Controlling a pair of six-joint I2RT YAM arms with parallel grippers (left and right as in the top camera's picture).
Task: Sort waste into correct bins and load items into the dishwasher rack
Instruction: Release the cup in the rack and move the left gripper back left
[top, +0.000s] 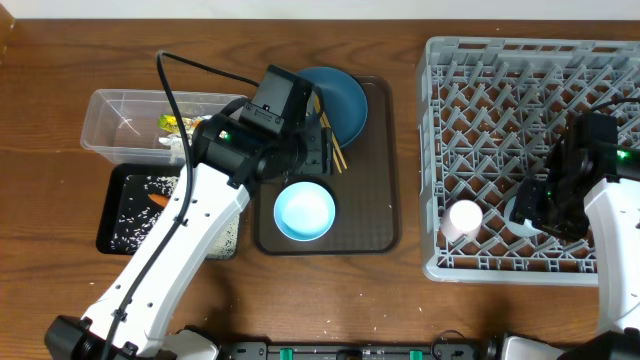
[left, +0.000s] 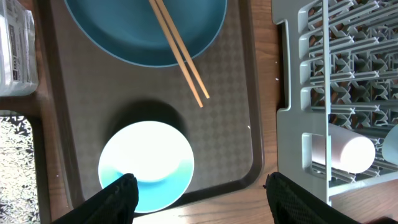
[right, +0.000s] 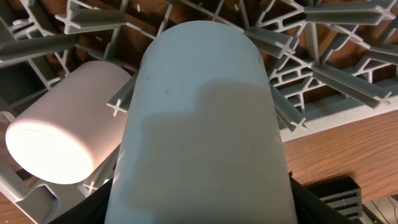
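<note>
My left gripper (top: 312, 158) (left: 208, 199) is open and empty above the brown tray, over the near edge of the light blue bowl (top: 304, 212) (left: 146, 163). The wooden chopsticks (top: 330, 140) (left: 183, 59) lie across the rim of the blue plate (top: 342, 95) (left: 143, 37). My right gripper (top: 545, 200) (right: 199, 208) is shut on the light blue cup (top: 520, 212) (right: 199, 118), low inside the grey rack (top: 500, 100) (right: 336, 81). The pinkish-white cup (top: 463, 218) (right: 62, 143) (left: 348, 152) stands upside down beside it.
The clear tub (top: 120, 115) (left: 15, 50) holds a yellow-green wrapper (top: 172, 123) and white paper. The black tray (top: 118, 185) (left: 15, 155) holds rice grains and the carrot (top: 158, 200). The brown serving tray (top: 385, 200) (left: 236, 112) sits between bins and rack.
</note>
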